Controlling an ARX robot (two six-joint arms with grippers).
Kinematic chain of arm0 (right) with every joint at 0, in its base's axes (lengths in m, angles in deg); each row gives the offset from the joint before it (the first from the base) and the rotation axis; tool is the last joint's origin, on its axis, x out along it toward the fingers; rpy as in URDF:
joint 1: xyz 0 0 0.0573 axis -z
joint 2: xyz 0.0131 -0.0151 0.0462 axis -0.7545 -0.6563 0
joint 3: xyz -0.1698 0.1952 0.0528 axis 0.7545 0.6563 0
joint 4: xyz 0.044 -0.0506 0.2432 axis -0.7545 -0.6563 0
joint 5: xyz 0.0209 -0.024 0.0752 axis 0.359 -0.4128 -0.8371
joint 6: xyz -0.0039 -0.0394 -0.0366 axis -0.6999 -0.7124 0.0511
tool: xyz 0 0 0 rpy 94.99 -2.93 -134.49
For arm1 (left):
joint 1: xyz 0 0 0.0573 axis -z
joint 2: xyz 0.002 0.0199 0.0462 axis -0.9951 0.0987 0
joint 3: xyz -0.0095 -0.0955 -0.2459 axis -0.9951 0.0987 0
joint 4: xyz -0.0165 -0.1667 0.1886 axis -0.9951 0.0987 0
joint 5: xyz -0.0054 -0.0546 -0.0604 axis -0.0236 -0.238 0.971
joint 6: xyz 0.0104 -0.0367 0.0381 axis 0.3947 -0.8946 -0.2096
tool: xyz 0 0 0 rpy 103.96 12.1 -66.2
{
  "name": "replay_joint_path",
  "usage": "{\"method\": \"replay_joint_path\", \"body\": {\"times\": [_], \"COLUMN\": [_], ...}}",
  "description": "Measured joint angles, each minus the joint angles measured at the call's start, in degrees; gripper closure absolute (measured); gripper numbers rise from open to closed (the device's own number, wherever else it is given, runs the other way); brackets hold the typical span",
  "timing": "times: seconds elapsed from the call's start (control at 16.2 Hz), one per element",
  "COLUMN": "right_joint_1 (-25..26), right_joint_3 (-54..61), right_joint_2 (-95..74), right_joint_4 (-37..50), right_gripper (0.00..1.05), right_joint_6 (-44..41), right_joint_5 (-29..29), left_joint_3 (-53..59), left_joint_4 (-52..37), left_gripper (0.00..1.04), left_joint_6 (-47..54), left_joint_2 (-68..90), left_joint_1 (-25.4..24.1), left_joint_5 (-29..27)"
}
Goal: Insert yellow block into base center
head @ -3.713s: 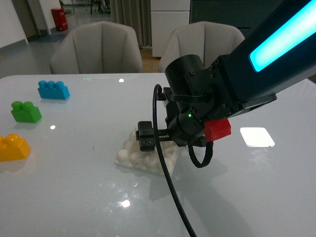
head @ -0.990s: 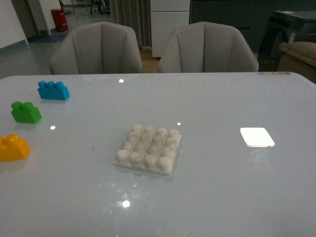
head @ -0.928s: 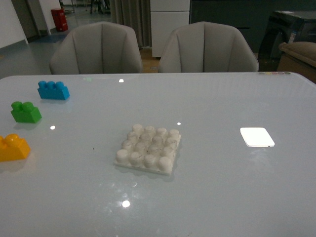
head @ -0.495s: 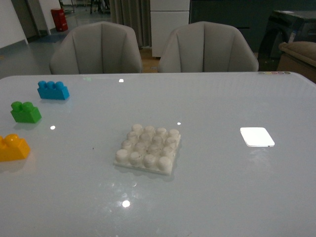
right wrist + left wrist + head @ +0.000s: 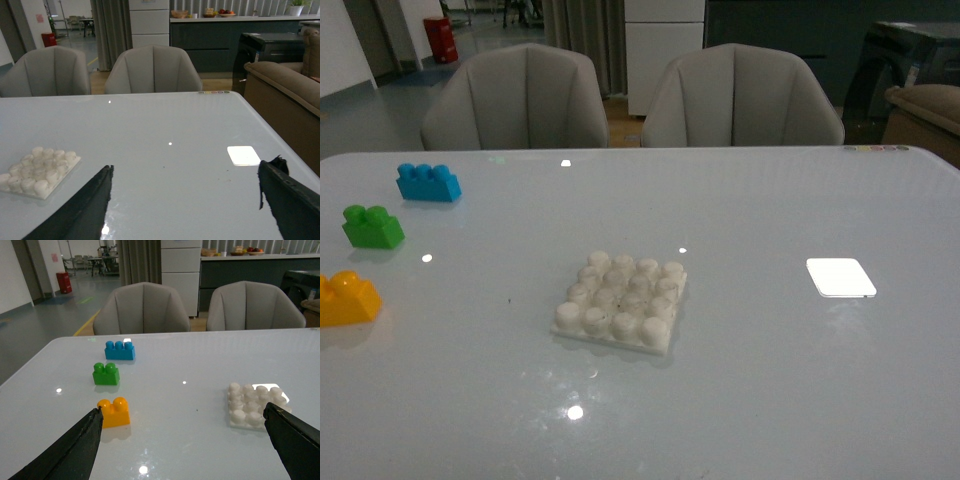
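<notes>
The yellow block (image 5: 346,299) lies at the table's left edge, studs up; the left wrist view also shows this yellow block (image 5: 114,412). The white studded base (image 5: 620,300) sits mid-table with nothing on it, and it appears again as the base (image 5: 254,406) in the left wrist view and the base (image 5: 37,170) in the right wrist view. Neither arm shows in the front view. My left gripper (image 5: 183,416) is open and high above the table, with block and base ahead of it. My right gripper (image 5: 184,172) is open over bare table.
A green two-stud brick (image 5: 373,227) and a blue three-stud brick (image 5: 428,183) lie behind the yellow block at the left. A lamp's reflection shows as a white square (image 5: 840,277) at the right. Two grey chairs (image 5: 515,97) stand behind the table's far edge.
3.7 s ago an arm with a red part on its wrist hung over the base in the front view; it has left that view. Nothing has moved on the table in the last second.
</notes>
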Motion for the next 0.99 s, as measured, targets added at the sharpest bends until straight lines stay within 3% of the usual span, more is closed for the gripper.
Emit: {"method": "replay_joint_path", "body": {"times": [0.06, 0.12, 0.87, 0.93, 0.99], "right_joint_1": [0.0, 0.0, 0.0, 0.0, 0.0], "right_joint_3": [0.0, 0.0, 0.0, 0.0, 0.0], "right_joint_2": [0.0, 0.0, 0.0, 0.0, 0.0], "right_joint_4": [0.0, 0.0, -0.02, -0.02, -0.04], "right_gripper": [0.08, 0.05, 0.06, 0.06, 0.06], "right_joint_6": [0.0, 0.02, 0.02, 0.02, 0.02], "right_joint_5": [0.0, 0.0, -0.02, 0.02, 0.0], "left_joint_3": [0.0, 0.0, -0.17, -3.98, -6.38], "left_joint_4": [0.0, 0.0, 1.25, 10.71, 9.53], "left_gripper": [0.07, 0.07, 0.07, 0.07, 0.07], "left_joint_6": [0.0, 0.0, -0.46, -5.57, -13.6], "left_joint_2": [0.0, 0.0, 0.24, 5.57, 11.02], "left_joint_1": [0.0, 0.0, 0.35, 5.92, 13.86], "left_joint_5": [0.0, 0.0, -1.01, -12.37, -26.91]}}
